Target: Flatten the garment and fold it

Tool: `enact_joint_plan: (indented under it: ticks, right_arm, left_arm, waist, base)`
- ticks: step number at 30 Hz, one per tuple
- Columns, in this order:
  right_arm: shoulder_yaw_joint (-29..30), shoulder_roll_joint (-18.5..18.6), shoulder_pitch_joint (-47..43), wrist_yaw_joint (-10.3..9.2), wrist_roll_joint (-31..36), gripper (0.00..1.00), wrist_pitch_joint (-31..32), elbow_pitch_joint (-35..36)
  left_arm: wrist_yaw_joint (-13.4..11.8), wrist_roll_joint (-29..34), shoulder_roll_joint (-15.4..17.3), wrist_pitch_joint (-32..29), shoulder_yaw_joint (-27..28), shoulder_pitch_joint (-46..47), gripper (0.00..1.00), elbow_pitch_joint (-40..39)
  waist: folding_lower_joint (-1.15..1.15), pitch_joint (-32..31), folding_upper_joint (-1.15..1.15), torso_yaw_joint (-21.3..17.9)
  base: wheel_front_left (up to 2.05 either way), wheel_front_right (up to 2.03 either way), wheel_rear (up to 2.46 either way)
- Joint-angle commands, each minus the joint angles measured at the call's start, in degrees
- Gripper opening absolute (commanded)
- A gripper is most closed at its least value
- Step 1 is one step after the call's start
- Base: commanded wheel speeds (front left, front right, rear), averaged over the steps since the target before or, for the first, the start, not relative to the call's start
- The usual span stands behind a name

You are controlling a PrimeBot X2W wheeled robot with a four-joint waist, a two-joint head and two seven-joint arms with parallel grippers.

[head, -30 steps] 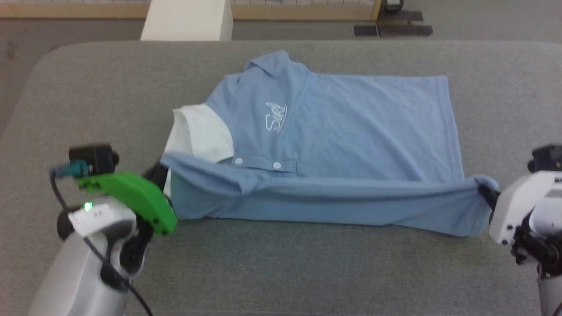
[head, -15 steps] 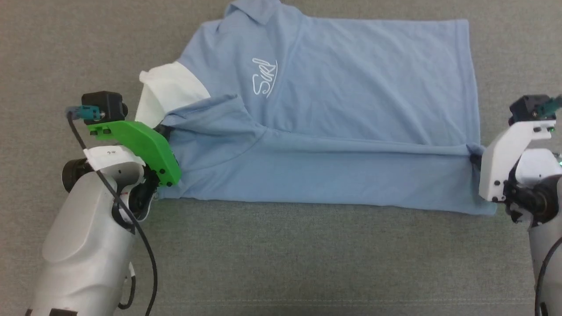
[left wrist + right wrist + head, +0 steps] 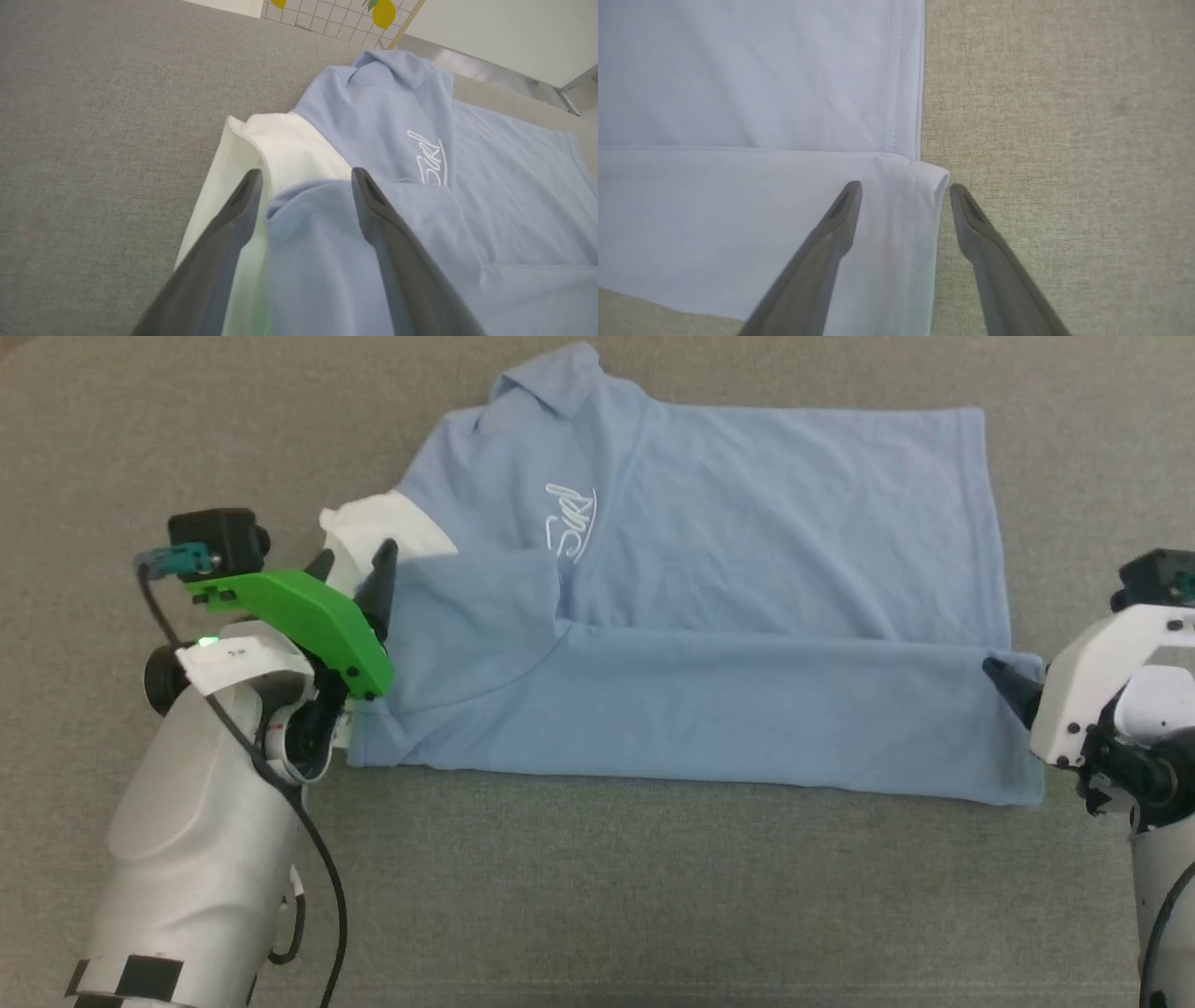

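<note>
Blue garment point(image 3: 747, 569), near edge folded over
My left gripper point(image 3: 306, 173) stands spread over the flap, my right gripper point(image 3: 904, 189) astride the hem corner (neither pinches cloth)

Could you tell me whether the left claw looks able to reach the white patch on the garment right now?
Probably yes: the left claw stands open right at the white patch, with the folded blue flap lying over only some of it.

Test room: grey fabric table point(image 3: 597, 896), lemon-print panel point(image 3: 336, 21).
</note>
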State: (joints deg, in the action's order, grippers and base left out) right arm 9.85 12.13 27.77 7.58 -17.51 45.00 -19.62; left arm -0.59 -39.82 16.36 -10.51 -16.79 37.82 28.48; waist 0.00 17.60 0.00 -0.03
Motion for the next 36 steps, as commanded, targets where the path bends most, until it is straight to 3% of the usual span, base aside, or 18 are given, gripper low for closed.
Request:
enact_joint_plan:
  ticks: [1,6,12,18,25,29,36]
  right_arm:
    - [0.6,-0.4,-1.0,-0.09,-1.0,1.00,-2.7,0.8]
    - [1.8,-1.7,-5.9,-0.09,-4.3,1.00,-16.6,5.0]
    - [0.3,-0.9,-16.1,-0.09,-5.3,1.00,-27.0,7.9]
    - [-0.3,-1.0,-23.6,-0.09,-5.8,1.00,-29.9,8.5]
    - [0.1,-1.8,-26.5,-0.09,-6.1,1.00,-29.7,8.9]
    - [0.4,-2.4,-26.8,-0.09,-6.0,1.00,-29.4,9.3]
    - [0.6,-2.9,-25.1,-0.09,-5.8,1.00,-28.9,10.0]
  left_arm:
    - [0.2,0.1,0.0,2.0,0.7,0.6,1.00,-0.6]
    - [0.8,1.3,1.0,12.0,2.5,-5.1,1.00,-3.5]
    - [0.3,5.2,2.2,22.9,2.4,-16.5,1.00,-7.2]
    - [-1.4,6.7,0.8,25.2,3.4,-26.8,1.00,-10.1]
    - [-1.4,6.2,-1.3,25.4,4.5,-31.8,1.00,-10.5]
    - [-2.9,5.1,-1.7,17.4,3.1,-29.6,1.00,-8.9]
    - [-7.5,3.7,-1.3,-8.6,-2.0,-20.7,1.00,-6.9]
  waist:
    - [0.00,-4.0,0.00,0.4]
    - [0.00,-9.8,0.00,0.4]
    - [0.00,-14.0,0.00,0.6]
    - [0.00,-16.6,0.00,0.6]
    - [0.00,-17.7,0.00,1.0]
    - [0.00,-17.2,0.00,1.2]
    - [0.00,-14.3,0.00,0.4]
  base:
    - [0.00,0.00,0.00]
    - [0.00,0.00,0.00]
    - [0.00,0.00,0.00]
    - [0.00,0.00,0.00]
    - [0.00,0.00,0.00]
    - [0.00,0.00,0.00]
    - [0.00,0.00,0.00]
